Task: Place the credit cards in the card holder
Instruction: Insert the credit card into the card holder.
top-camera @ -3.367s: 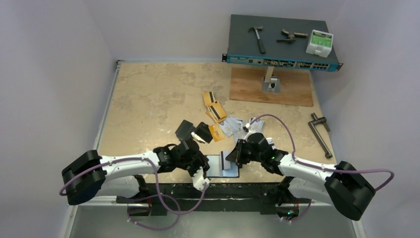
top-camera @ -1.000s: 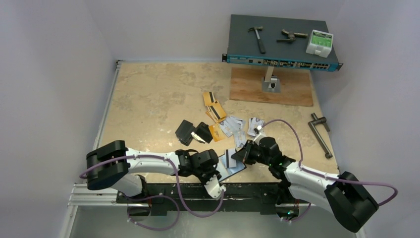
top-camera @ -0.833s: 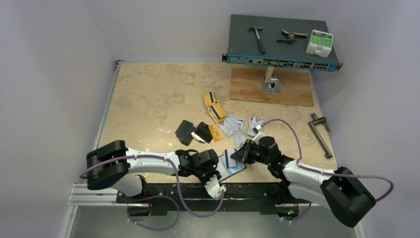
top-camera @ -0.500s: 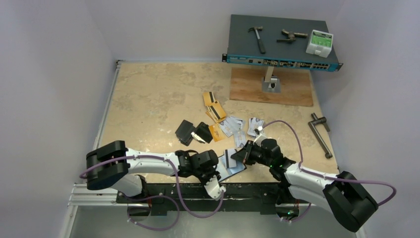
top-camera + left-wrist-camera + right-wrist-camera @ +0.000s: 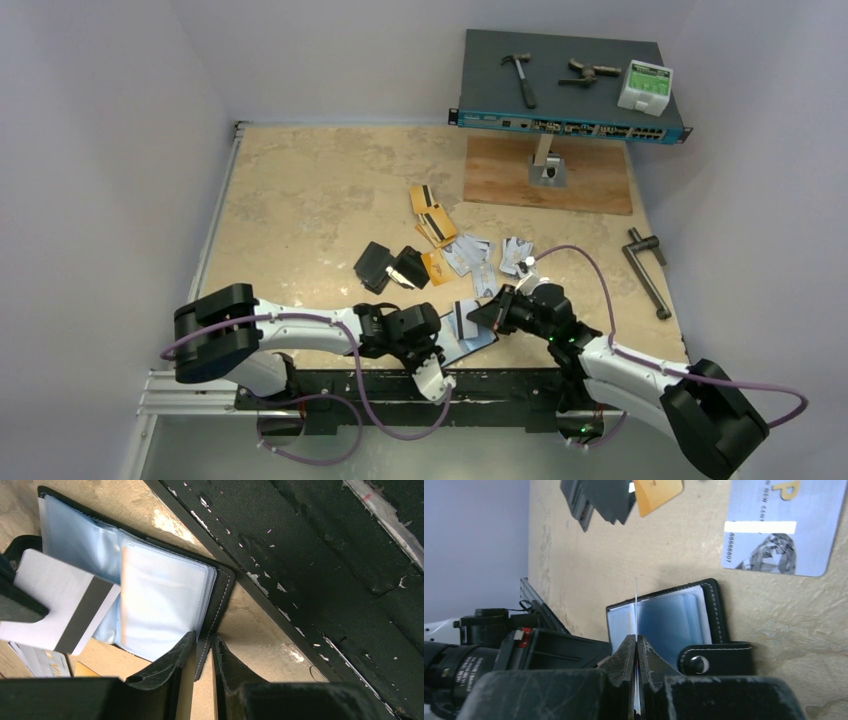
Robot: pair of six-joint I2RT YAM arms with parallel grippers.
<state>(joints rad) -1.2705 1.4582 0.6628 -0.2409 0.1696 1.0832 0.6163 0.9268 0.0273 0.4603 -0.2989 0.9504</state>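
Observation:
The black card holder (image 5: 223, 587) lies open at the table's front edge, its clear sleeves (image 5: 160, 600) facing up. My left gripper (image 5: 202, 642) is pinched on the corner of the holder's cover, one finger on the sleeves and one outside. My right gripper (image 5: 636, 639) is shut on a silver-white credit card (image 5: 636, 605), seen edge-on and standing over the sleeves (image 5: 674, 620). From the left wrist that card (image 5: 65, 605) shows a grey stripe. The snap tab (image 5: 716, 660) lies flat. From above, the right gripper (image 5: 488, 313) and left gripper (image 5: 437, 345) flank the holder (image 5: 478, 338).
Loose orange cards (image 5: 428, 210) and silver cards (image 5: 470, 255) lie mid-table beside two black folded wallets (image 5: 390, 265). A silver card (image 5: 781, 525) lies close to the holder. A network switch (image 5: 570, 80) with tools, a wooden board (image 5: 548, 175) and a metal handle (image 5: 648, 270) stand behind and to the right.
The left arm has swung down to the front edge and its jaws have narrowed onto the holder's cover. The right gripper holds the card over the sleeves, shifting only slightly.

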